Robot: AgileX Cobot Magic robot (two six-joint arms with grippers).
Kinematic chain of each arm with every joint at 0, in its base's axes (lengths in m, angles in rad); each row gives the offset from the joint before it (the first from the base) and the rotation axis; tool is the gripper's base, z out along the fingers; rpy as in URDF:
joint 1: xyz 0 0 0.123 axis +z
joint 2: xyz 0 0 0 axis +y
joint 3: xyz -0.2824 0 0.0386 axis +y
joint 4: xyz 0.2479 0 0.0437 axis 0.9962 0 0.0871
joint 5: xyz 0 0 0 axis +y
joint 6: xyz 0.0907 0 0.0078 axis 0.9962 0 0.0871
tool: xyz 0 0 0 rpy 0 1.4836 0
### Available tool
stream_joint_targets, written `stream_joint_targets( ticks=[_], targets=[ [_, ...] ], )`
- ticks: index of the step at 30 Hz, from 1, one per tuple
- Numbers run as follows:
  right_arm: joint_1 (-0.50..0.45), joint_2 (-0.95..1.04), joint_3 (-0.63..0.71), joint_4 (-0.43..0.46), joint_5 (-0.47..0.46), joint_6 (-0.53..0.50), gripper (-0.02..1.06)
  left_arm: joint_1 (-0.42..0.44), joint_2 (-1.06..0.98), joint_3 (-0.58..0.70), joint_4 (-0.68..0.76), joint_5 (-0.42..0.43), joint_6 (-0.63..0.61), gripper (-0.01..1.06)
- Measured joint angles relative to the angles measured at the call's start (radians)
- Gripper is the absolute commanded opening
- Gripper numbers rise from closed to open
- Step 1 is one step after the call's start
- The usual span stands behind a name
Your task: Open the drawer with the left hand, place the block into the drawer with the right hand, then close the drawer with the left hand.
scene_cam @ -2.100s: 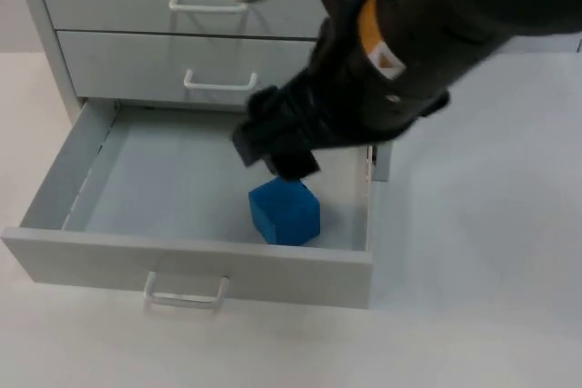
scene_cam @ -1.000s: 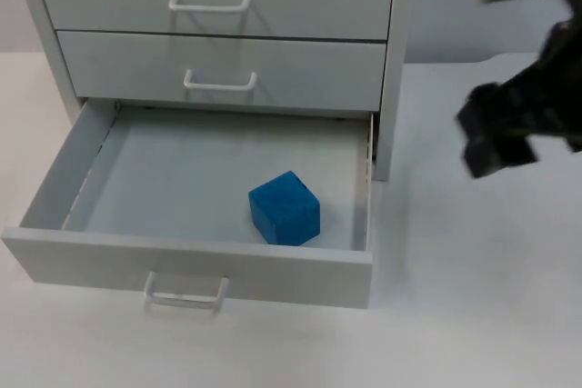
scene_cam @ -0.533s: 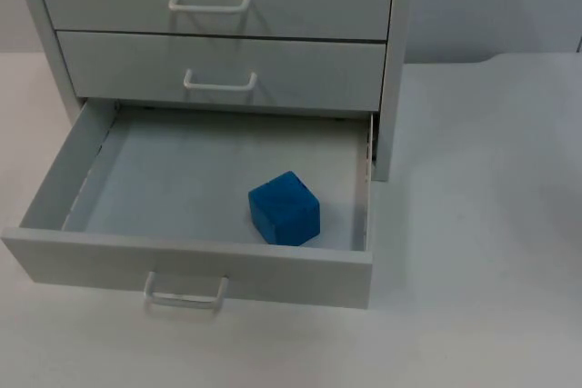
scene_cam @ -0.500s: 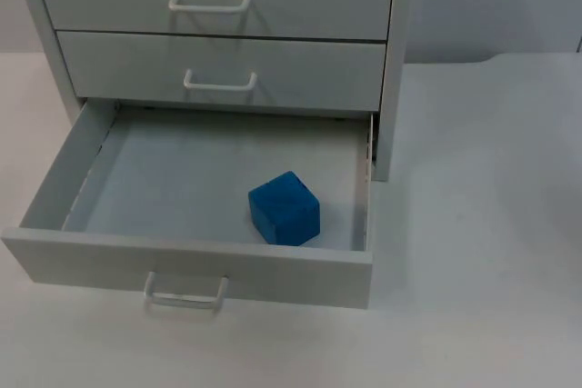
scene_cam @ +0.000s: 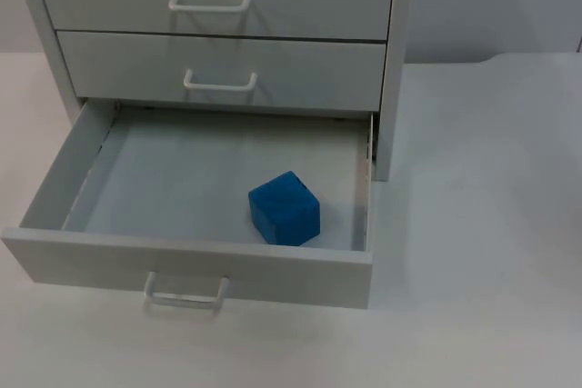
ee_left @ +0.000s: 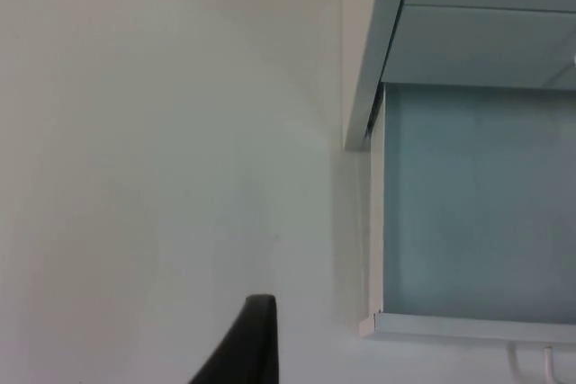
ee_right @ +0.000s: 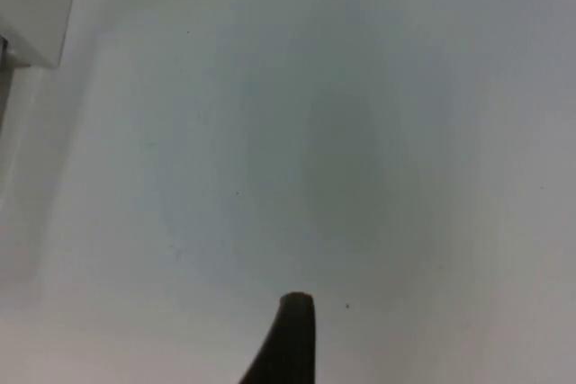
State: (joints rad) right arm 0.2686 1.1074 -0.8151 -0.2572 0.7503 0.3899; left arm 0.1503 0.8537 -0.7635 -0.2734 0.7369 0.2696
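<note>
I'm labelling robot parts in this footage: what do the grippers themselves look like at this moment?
Little of either can be seen. The left gripper's fingertip is a matte black, slanted blade with a squared end, above the white table beside the open drawer. The right gripper's fingertip is also matte black, narrow, tapering to a rounded tip. No markings are visible on either.

White table (scene_cam: 482, 224) carries grey drawer cabinet (scene_cam: 391, 61).

left gripper (ee_left: 247, 341): one black fingertip seen, hung over bare table top (ee_left: 162, 150) just beside drawer's (ee_left: 468, 213) outer side | right gripper (ee_right: 290, 339): one fingertip seen, over table top, well apart from drawer
</note>
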Motion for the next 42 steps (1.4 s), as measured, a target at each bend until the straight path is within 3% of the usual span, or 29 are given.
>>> stream_joint_targets(
  ticks=[3,5,8,9,11,12,19,25,29,30,34,35,40,42],
  targets=[
    [0.000,0.000,0.000,0.000,0.000,-0.002,0.78,0.000,0.000,0.000,-0.011,0.005,0.002,0.98],
    [0.000,0.000,0.000,0.000,0.000,-0.002,0.78,0.000,0.000,0.000,-0.025,0.008,0.009,0.80],
    [0.000,0.000,0.000,0.000,0.000,-0.002,0.78,0.000,0.000,0.000,-0.039,0.009,0.013,0.39],
    [0.000,0.000,0.000,0.000,0.000,-0.002,0.78,0.000,0.000,0.000,-0.048,0.011,0.020,0.39],
    [0.000,0.000,0.000,0.000,0.000,-0.002,0.78,0.000,0.000,0.000,-0.070,0.014,0.063,0.05],
    [0.000,0.000,0.000,0.000,-0.002,-0.002,0.78,0.000,0.000,0.000,-0.085,0.016,0.085,0.00],
    [0.000,0.000,0.000,0.000,-0.006,-0.002,0.78,0.000,0.004,0.000,-0.230,0.065,0.296,0.00],
    [0.000,0.000,0.000,0.002,-0.006,-0.002,0.78,-0.030,0.032,0.000,-0.337,0.088,0.407,0.00],
    [0.000,0.000,0.000,0.002,-0.004,-0.006,0.78,-0.167,0.095,0.000,-0.324,0.070,0.425,0.00],
    [0.000,0.000,0.000,0.002,-0.004,-0.006,0.78,-0.167,0.095,0.000,-0.324,0.070,0.425,0.00],
    [0.000,0.000,0.000,0.002,0.014,-0.008,0.78,-0.351,0.186,0.000,-0.205,-0.015,0.351,0.00],
    [0.000,0.000,0.000,0.002,0.014,-0.008,0.78,-0.351,0.186,0.000,-0.205,-0.015,0.351,0.00],
    [0.000,0.000,0.000,0.002,0.035,-0.008,0.78,-0.624,0.338,0.000,0.073,-0.114,0.139,0.00],
    [0.000,0.000,0.000,0.002,0.039,-0.008,0.78,-0.667,0.373,0.000,0.127,-0.134,0.085,0.00]
  ],
)
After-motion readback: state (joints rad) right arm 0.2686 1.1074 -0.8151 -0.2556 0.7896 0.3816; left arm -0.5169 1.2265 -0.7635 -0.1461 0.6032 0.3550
